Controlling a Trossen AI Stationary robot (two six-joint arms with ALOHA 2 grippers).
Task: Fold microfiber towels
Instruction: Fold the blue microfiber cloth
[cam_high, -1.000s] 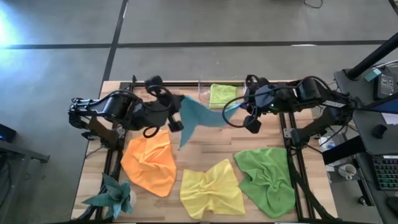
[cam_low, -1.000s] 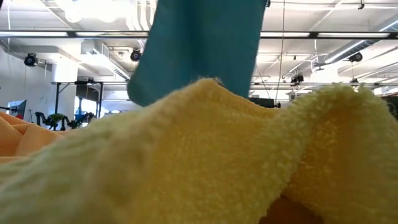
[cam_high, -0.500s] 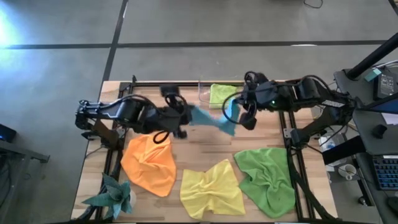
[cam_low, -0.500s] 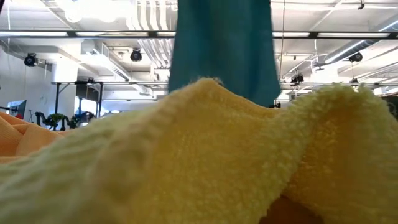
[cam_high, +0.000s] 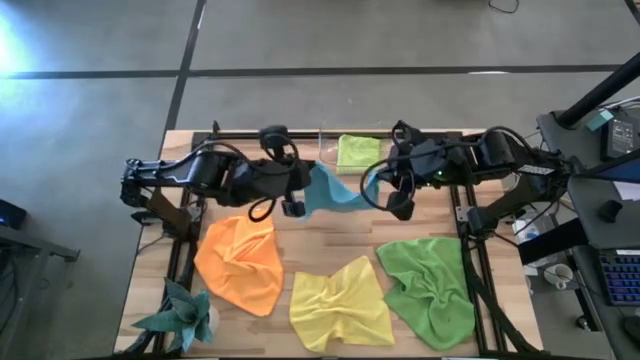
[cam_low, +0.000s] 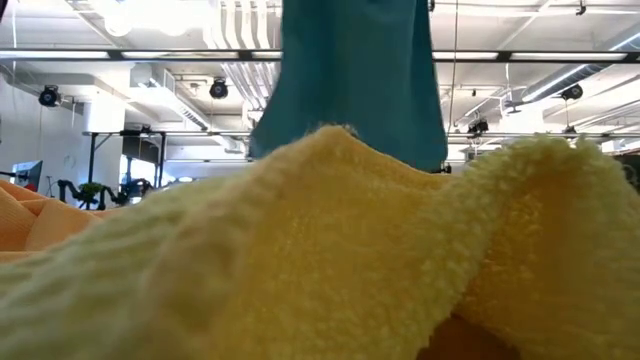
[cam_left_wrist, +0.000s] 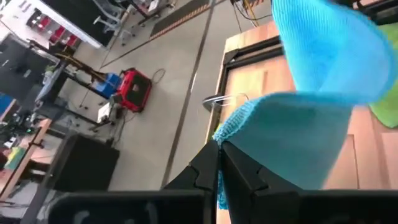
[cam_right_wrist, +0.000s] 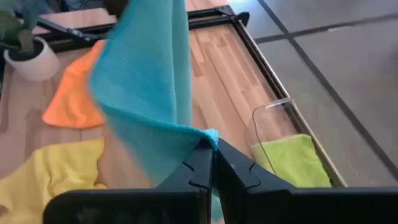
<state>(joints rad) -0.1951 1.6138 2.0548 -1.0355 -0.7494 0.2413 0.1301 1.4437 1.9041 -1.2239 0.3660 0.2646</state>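
The blue towel (cam_high: 335, 190) hangs in the air between my two grippers over the far middle of the table; it also shows in the low view (cam_low: 350, 80). My left gripper (cam_high: 293, 203) is shut on its left end, and my right gripper (cam_high: 385, 190) is shut on its right end. The orange towel (cam_high: 240, 262), yellow towel (cam_high: 340, 305) and darker green towel (cam_high: 430, 285) lie crumpled on the table's near half. The lime green towel (cam_high: 357, 152) lies at the far edge. My left gripper pinches a corner of the blue towel (cam_left_wrist: 225, 127) between its two fingers. The cloth spreads away from the fingertips, lifted clear of the table. My right gripper pinches another corner of the blue towel (cam_right_wrist: 208, 135) between its two fingers. The cloth hangs from there in a slack fold, clear of the table.
A clear container (cam_high: 335, 148) stands at the far edge by the lime green towel. A teal spiky ornament in a white pot (cam_high: 185, 315) stands at the near left corner. Black frame rails run along the table's left and right sides.
My left gripper has gone toward the table's right, nearer my right gripper, which has edged left. The blue towel, which trailed a long loose end toward the near edge, is now gathered short and slack between the two grippers.
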